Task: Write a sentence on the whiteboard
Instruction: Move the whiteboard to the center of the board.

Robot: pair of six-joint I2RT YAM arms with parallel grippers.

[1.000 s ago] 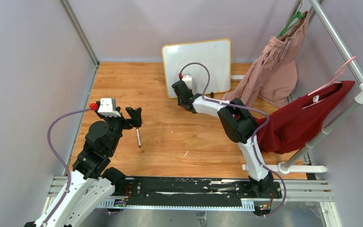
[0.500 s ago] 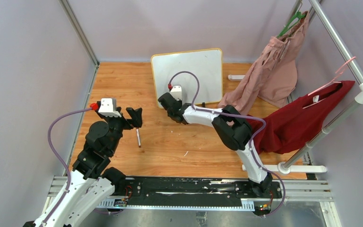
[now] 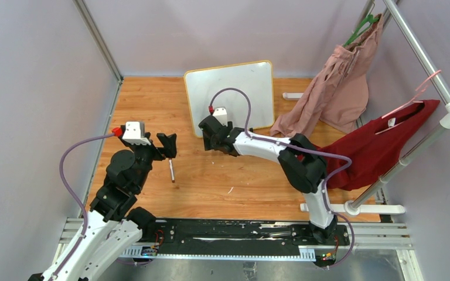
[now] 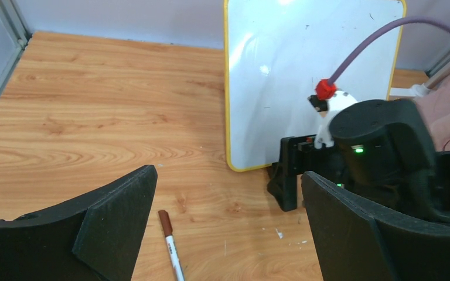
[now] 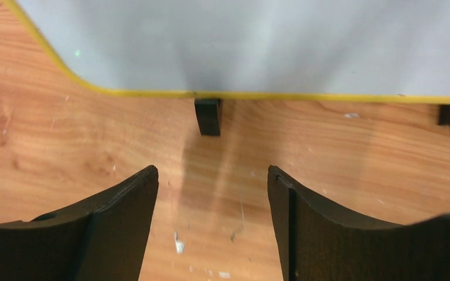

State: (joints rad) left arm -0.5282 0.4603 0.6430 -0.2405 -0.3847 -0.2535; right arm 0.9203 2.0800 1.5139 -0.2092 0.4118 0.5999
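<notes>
2 pairs spread wide, empty: left fingers (image 4: 111, 216) near marker (image 4: 170, 246), right fingers (image 5: 117, 222) facing whiteboard (image 5: 269, 41).

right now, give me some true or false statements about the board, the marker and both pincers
1. The whiteboard stands on its black feet on the table. True.
2. The right pincer is clamped on the whiteboard's frame. False: it is open, just in front of the lower edge, holding nothing.
3. The marker lies on the table under the left pincer. True.
4. The left pincer holds the marker. False: it is open and empty.
5. A sentence is written on the whiteboard. False: no writing shows.
</notes>
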